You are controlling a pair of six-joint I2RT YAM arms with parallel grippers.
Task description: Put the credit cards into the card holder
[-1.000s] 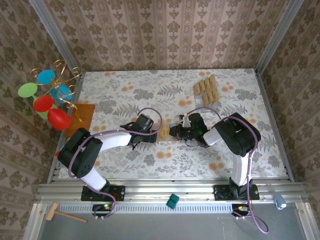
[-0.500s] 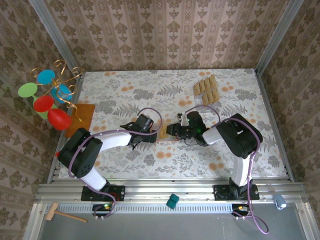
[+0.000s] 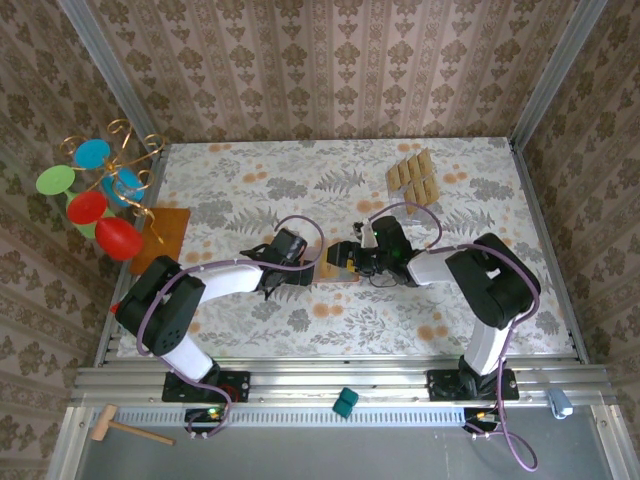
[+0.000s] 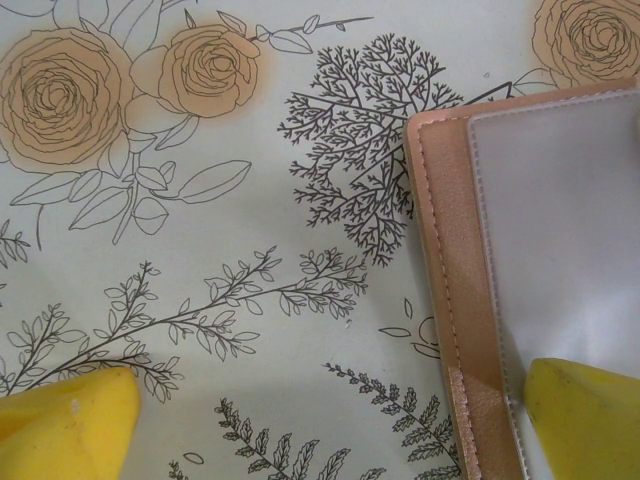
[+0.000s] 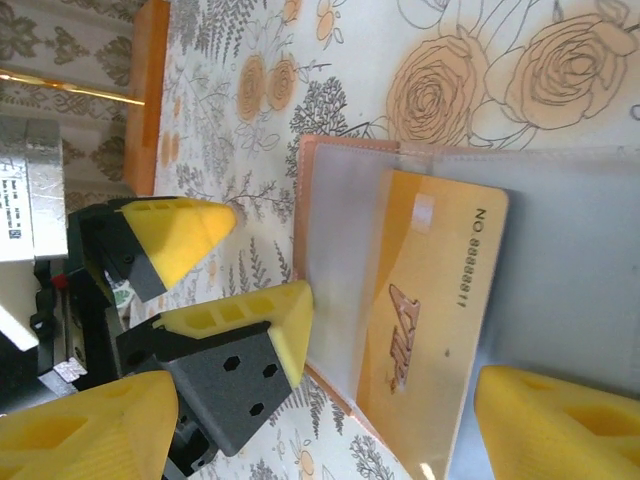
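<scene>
Card holder (image 5: pixel 330 220) lies open near the middle of the table (image 3: pixel 250 185), and I have both grippers meeting over it. My right gripper (image 5: pixel 322 425) stands well open with nothing in it. Its yellow fingertips (image 5: pixel 560 420) sit wide to either side of one gold card (image 5: pixel 430 290), which lies flat on the holder's grey lining beside a frosted pocket. I cannot tell whether the card is tucked into a slot. My left gripper (image 4: pixel 325 420) is also spread wide and grasps nothing. One fingertip (image 4: pixel 585 415) overlaps the holder's stitched edge, and the other is over the bare flowered cloth. The rest of the credit cards (image 3: pixel 412 178) lie in rows near the table's far right corner. An orange-brown mat (image 3: pixel 172 228) lies at the left edge.
</scene>
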